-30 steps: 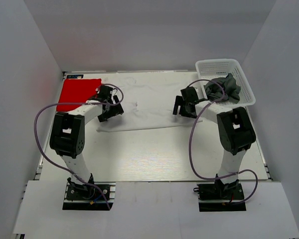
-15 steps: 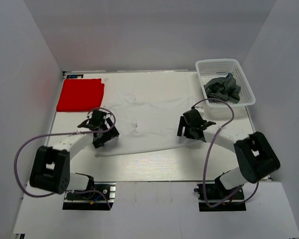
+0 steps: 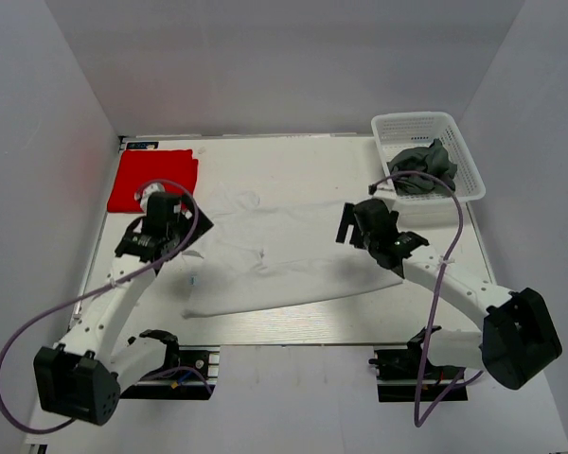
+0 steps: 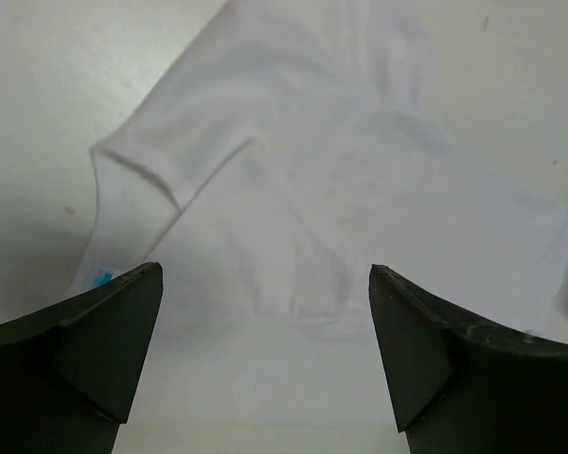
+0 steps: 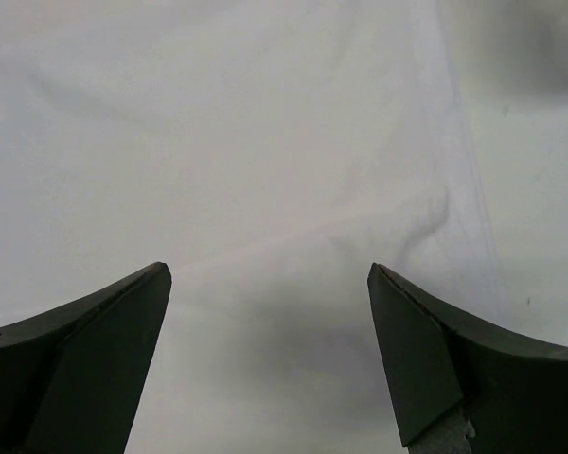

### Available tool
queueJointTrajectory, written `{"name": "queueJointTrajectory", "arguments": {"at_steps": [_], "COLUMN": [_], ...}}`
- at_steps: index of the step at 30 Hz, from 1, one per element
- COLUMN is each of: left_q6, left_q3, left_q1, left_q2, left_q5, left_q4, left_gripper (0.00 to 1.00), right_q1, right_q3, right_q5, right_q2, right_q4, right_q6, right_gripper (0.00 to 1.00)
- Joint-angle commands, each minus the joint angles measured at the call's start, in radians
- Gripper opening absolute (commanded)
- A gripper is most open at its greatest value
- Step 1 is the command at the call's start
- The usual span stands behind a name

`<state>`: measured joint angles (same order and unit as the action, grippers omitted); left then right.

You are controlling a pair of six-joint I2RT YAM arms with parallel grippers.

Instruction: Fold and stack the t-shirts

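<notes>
A white t-shirt [image 3: 284,255] lies spread, a little wrinkled, across the middle of the table. My left gripper [image 3: 161,236] hovers open by its left sleeve; in the left wrist view the sleeve and body [image 4: 341,189] lie beyond the empty gripper [image 4: 265,274]. My right gripper [image 3: 364,225] hangs open over the shirt's right side, with only flat white cloth [image 5: 265,142] below that gripper [image 5: 268,270]. A red t-shirt [image 3: 151,180] lies folded at the back left. A dark grey t-shirt [image 3: 424,168] is crumpled in the basket.
The white lattice basket [image 3: 459,142] stands at the back right corner. White walls close in the table on three sides. Purple cables loop from both arms over the near part of the table.
Both arms have dropped their elbows toward the near edge. The left gripper moved left and the right one slightly nearer. The white shirt's near edge now lies closer to the bases.
</notes>
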<state>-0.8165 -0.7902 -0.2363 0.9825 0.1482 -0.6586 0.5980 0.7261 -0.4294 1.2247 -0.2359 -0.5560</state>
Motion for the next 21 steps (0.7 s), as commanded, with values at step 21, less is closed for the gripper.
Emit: {"name": "queueJointTrajectory", "arguments": {"at_steps": [21], "left_q6": [0.46], "left_q3": [-1.113], "left_q1": [0.038], "left_q2": [1.197], "left_q5": [0.024], "left_q4": [-0.007], "left_gripper": [0.98], "right_q1": [-0.148], "right_q3": [0.561], "right_q5": [-0.134], "right_q2": [0.55], "right_q4": [0.069], "right_q6": [0.156], "right_gripper": [0.9]}}
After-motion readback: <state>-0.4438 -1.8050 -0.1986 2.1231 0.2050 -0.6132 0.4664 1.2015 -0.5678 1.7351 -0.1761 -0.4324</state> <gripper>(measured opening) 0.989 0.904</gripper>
